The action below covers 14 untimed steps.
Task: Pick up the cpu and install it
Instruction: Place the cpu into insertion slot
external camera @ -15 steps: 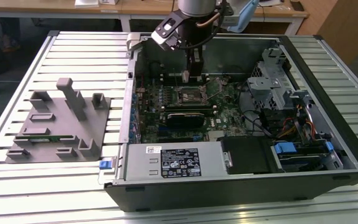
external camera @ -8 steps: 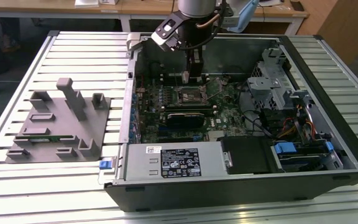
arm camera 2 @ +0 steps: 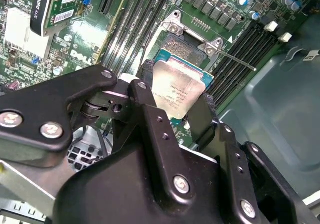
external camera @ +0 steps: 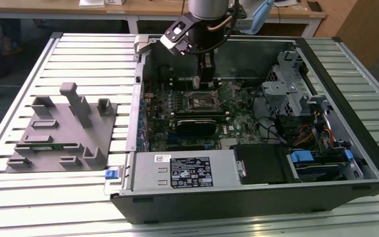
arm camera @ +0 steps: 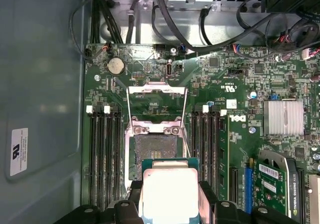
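Note:
The cpu (arm camera 2: 177, 89) (arm camera: 170, 191) is a small square chip with a pale silver top on a green board, and my gripper (arm camera 2: 175, 104) (arm camera: 170, 206) is shut on it by two opposite edges. The black fingers (arm camera 2: 145, 101) press its sides. In both wrist views the chip hangs just above the motherboard, close beside the bare socket (arm camera: 154, 154) (arm camera 2: 182, 46), whose metal load plate (arm camera: 157, 91) is flipped open. In the exterior view my gripper (external camera: 205, 74) reaches down into the open computer case over the socket (external camera: 199, 101).
Memory slots (arm camera: 105, 154) flank the socket, with a graphics card (arm camera: 275, 184) and a silver heatsink (arm camera: 283, 116) nearby. Cables (arm camera: 165, 19) cross the far board edge. The case holds a power supply (external camera: 189, 170) and drive cage (external camera: 288, 84). A grey plastic tray (external camera: 64, 128) lies at the exterior view's left.

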### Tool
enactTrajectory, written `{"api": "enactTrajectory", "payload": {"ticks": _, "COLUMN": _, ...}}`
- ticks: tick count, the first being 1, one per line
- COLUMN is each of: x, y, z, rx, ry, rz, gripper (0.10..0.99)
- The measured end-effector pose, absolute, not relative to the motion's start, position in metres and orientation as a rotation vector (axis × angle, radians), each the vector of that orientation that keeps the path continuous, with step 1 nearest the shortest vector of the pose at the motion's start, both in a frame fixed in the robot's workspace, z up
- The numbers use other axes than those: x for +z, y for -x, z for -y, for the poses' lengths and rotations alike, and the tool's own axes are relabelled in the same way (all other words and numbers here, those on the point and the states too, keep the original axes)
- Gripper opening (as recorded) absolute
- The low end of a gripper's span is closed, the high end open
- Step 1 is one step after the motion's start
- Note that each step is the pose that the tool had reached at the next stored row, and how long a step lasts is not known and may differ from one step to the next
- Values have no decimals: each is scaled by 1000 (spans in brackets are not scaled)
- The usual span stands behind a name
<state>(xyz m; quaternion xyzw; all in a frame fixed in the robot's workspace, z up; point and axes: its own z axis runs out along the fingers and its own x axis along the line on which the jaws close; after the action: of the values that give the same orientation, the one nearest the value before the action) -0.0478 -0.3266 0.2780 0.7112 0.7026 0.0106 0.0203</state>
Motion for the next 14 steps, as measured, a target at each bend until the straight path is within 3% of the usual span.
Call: {"api": "enactTrajectory", "payload": {"ticks": 14, "x": 264, "y": 44, "z": 323, "rx": 33, "ry": -2206, "rz": -2179, "gripper": 525}}
